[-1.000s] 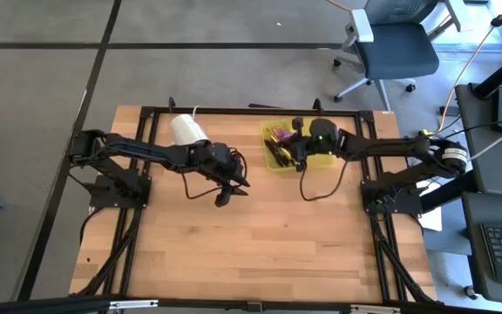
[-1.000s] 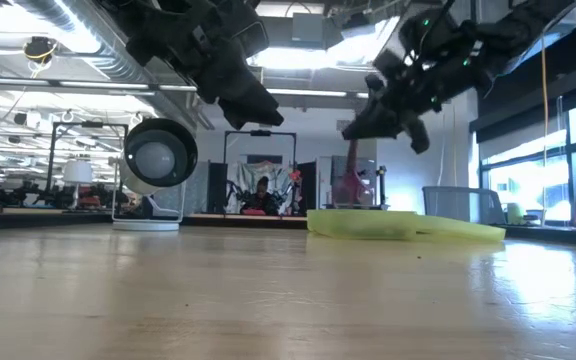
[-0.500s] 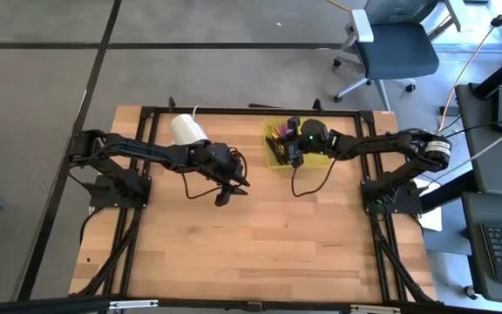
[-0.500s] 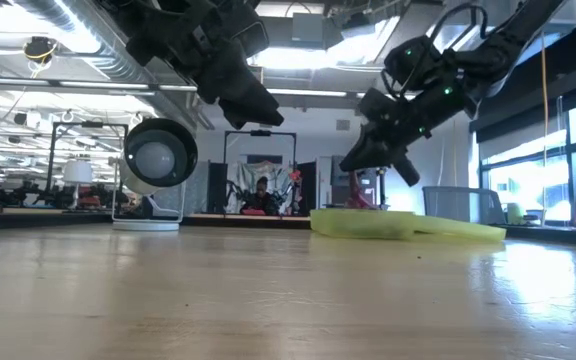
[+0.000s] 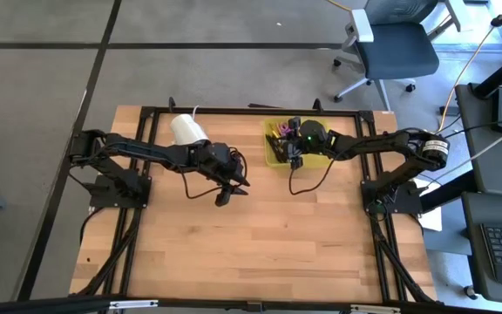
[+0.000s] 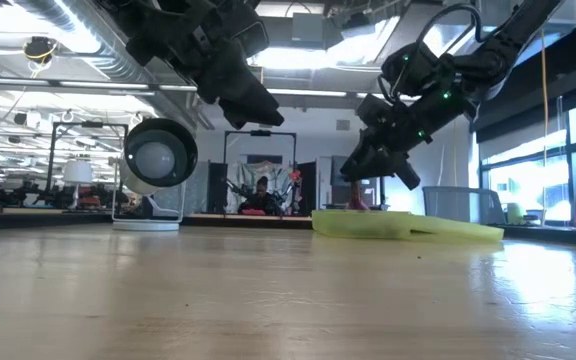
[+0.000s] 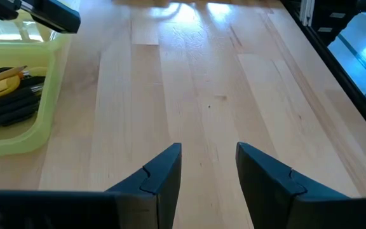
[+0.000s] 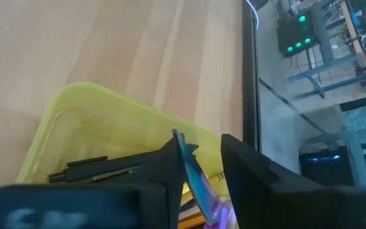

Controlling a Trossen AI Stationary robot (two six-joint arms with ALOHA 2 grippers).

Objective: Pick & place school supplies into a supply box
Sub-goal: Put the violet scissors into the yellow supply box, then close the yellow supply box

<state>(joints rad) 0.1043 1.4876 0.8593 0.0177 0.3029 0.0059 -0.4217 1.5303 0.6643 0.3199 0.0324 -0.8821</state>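
The supply box (image 5: 277, 158), a yellow-green tray, lies at the table's far right, and pencils and black pens (image 7: 5, 102) lie in it. My right gripper (image 8: 201, 143) hovers low over the box with its fingers apart. Between them stand the scissors (image 8: 196, 181), silver blade up and purple handles down inside the box. In the low view a bit of the scissors (image 6: 353, 203) shows just above the box rim (image 6: 398, 225). My left gripper (image 7: 208, 152) waits open above the bare table middle, left of the box. My right gripper has the scissors' blade (image 8: 182, 152) close along the inner side of one finger (image 8: 164, 165); whether they touch, I cannot tell. The other finger (image 8: 246, 168) stands apart from the scissors. The fingers slant down into the box from the table's right.
A white cylinder (image 5: 188, 131) with a cable stands at the far edge, left of the box. The black table frame (image 8: 249, 76) runs just behind the box. Bare wood (image 5: 260, 244) spreads over the near half of the table.
My right gripper has sunk toward the supply box and shifted a little toward the table's left. The purple scissors hanging below it have gone down with it, into the box.
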